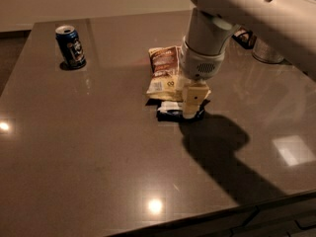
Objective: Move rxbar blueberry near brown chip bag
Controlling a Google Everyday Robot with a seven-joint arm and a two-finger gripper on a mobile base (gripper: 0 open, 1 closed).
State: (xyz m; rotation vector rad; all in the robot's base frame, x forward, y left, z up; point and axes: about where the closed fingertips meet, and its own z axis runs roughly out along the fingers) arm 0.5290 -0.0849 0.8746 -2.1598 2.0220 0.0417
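The rxbar blueberry [169, 111], a small dark bar with a white panel, lies low on the table just in front of the brown chip bag [163, 69], touching or nearly touching its near edge. My gripper [191, 107] points straight down at the bar's right end and is open. The cream finger [192, 98] covers part of the bar. The chip bag is brown at the far end and cream-yellow with a white label at the near end.
A dark blue drink can [70, 46] stands upright at the far left of the grey table [98, 157]. A metal container [269, 51] and dark items sit at the far right behind the arm. The table's front edge runs along the bottom right.
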